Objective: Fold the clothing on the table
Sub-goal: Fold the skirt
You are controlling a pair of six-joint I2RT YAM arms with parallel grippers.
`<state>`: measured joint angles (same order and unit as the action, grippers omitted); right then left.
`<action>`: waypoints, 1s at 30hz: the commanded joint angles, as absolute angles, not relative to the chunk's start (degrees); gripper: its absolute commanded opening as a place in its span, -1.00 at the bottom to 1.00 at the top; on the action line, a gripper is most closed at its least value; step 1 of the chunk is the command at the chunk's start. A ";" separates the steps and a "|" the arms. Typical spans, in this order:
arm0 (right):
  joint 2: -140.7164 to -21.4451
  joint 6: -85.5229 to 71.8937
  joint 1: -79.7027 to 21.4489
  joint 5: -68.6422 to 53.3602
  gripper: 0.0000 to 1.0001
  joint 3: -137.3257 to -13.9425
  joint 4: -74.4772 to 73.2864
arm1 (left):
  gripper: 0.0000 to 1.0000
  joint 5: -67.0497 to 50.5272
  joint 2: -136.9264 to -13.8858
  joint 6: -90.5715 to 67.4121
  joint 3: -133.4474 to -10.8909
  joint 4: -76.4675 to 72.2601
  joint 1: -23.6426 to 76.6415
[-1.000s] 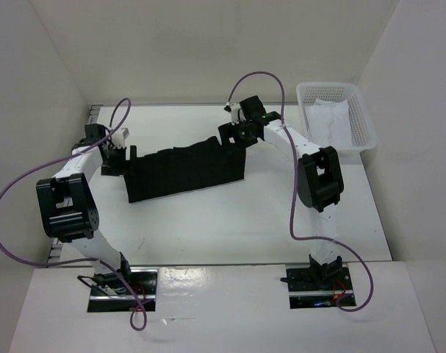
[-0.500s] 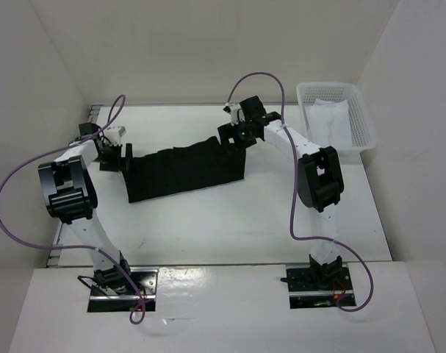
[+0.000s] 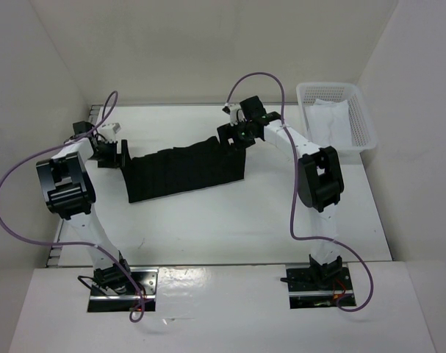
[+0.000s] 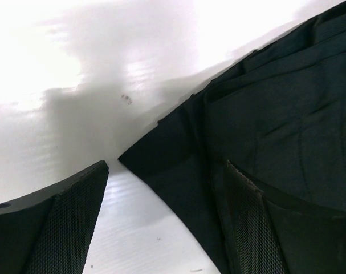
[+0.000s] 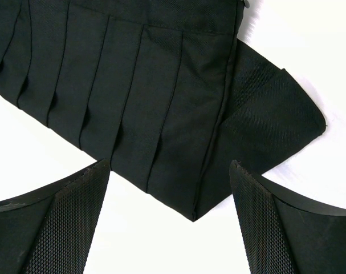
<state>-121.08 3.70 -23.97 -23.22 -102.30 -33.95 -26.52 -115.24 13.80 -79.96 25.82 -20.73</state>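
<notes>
The black pleated clothing (image 3: 186,173) lies as a long folded strip across the back of the white table (image 3: 230,220). My left gripper (image 3: 114,153) is open just off the strip's left end. In the left wrist view the clothing's (image 4: 275,114) corner points between the open fingers (image 4: 64,228), which hold nothing. My right gripper (image 3: 234,137) hovers open over the strip's far right end. In the right wrist view the pleats and a folded corner of the clothing (image 5: 133,85) lie on the table below the gripper (image 5: 170,162), nothing gripped.
A white mesh basket (image 3: 336,114) holding a white cloth (image 3: 329,118) stands at the back right. White walls close in the table on three sides. A metal rail (image 3: 54,250) runs along the left edge. Purple cables loop off both arms.
The left arm has swung its elbow back and its gripper has moved slightly back and down at the clothing's left end. The right arm and the clothing have not moved.
</notes>
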 commanded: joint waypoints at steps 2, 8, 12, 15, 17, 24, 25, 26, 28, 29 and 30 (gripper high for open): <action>-117.60 3.87 -23.99 -24.26 0.79 -101.60 -33.22 | 0.76 -33.12 -119.09 16.35 -81.73 28.64 -20.74; -117.07 3.87 -23.99 -24.26 0.79 -101.60 -33.22 | 0.76 -33.13 -119.62 18.19 -81.74 29.88 -20.21; -117.07 3.87 -23.99 -24.26 0.79 -101.60 -33.22 | 0.71 -31.30 -119.62 18.90 -81.21 29.88 -18.90; -116.46 3.87 -23.99 -24.78 0.79 -101.60 -33.22 | 0.71 -29.98 -120.23 18.90 -80.60 29.88 -17.75; -115.93 3.87 -23.99 -24.79 0.79 -100.99 -32.70 | 0.68 -29.27 -120.23 18.37 -80.07 29.27 -17.75; -115.41 3.87 -23.99 -24.79 0.79 -100.99 -32.70 | 0.63 -27.08 -120.85 18.37 -79.02 29.79 -14.86; -115.40 3.87 -23.99 -24.79 0.79 -100.99 -32.70 | 0.57 -26.46 -120.85 18.37 -79.01 29.79 -14.33; -115.40 3.87 -23.99 -24.79 0.79 -100.46 -32.70 | 0.53 -26.46 -120.85 18.37 -79.01 29.79 -14.33; -115.40 3.87 -23.99 -24.79 0.79 -100.46 -32.70 | 0.39 -26.46 -120.32 18.37 -79.01 29.79 -14.33; -114.88 3.87 -23.99 -24.79 0.79 -100.46 -32.70 | 0.34 -26.98 -120.32 18.37 -79.01 29.79 -13.72; -114.87 3.87 -23.99 -24.79 0.79 -100.46 -32.70 | 0.28 -26.98 -119.80 18.37 -79.01 30.32 -13.71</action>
<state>-119.37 3.70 -23.97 -23.90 -100.71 -33.93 -27.53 -117.16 17.89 -81.60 25.41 -14.48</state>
